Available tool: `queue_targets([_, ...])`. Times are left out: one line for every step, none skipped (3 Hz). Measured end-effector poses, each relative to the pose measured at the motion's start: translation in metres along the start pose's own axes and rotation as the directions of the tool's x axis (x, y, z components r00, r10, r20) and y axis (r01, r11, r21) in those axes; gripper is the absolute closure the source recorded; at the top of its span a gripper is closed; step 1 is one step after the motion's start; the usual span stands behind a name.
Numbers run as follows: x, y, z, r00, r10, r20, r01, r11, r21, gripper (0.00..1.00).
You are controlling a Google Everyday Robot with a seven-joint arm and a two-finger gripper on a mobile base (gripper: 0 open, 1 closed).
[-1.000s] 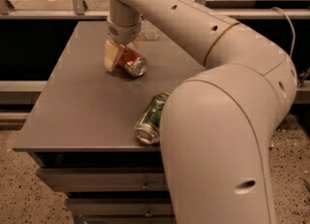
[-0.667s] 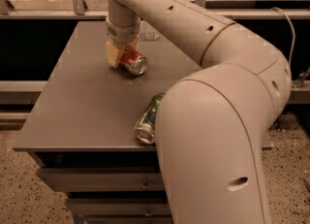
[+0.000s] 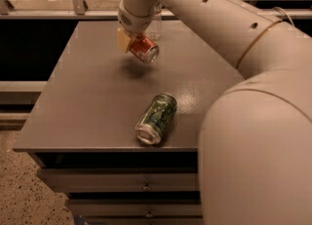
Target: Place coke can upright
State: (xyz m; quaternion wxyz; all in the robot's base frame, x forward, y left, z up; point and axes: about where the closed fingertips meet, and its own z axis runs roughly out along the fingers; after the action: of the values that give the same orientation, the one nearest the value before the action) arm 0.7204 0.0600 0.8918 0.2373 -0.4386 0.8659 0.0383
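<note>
The coke can point(image 3: 146, 51) is clamped, tilted, in the gripper point(image 3: 134, 44) just above the table point(image 3: 83, 102). Its axis should be brought vertical, and its base seated flat, before release.

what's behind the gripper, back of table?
A clear bottle, mostly covered by the gripper, which hangs over the table, shut on the tilted coke can. Only a sliver of bottle shows; the rest is hidden.

Far end of coke can point(image 3: 145, 49) hidden inside the clamped tool point(image 3: 134, 44), at 12 o'clock over the counter point(image 3: 87, 97). Behind it, clear bottle point(image 3: 155, 27) mostly blocked. Counter's 3 o'clock side buried under the arm point(image 3: 253, 136), itself cropped top and right.
</note>
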Motion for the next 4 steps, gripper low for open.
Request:
queue_targets([0.004,-0.024,-0.039,0.978,-0.067,0.198,0.067,0.9977,0.009,1.0])
queue_targets([0.019,-0.047,-0.066,0.923,-0.101,0.37,0.105,0.9944,0.009,1.0])
queue_targets([0.048,-0.071,-0.082,0.862,-0.112,0.494,0.124,0.9922,0.008,1.0])
queue_targets([0.093,-0.091,-0.095,0.766,-0.139,0.628,0.176,0.9844,0.004,1.0])
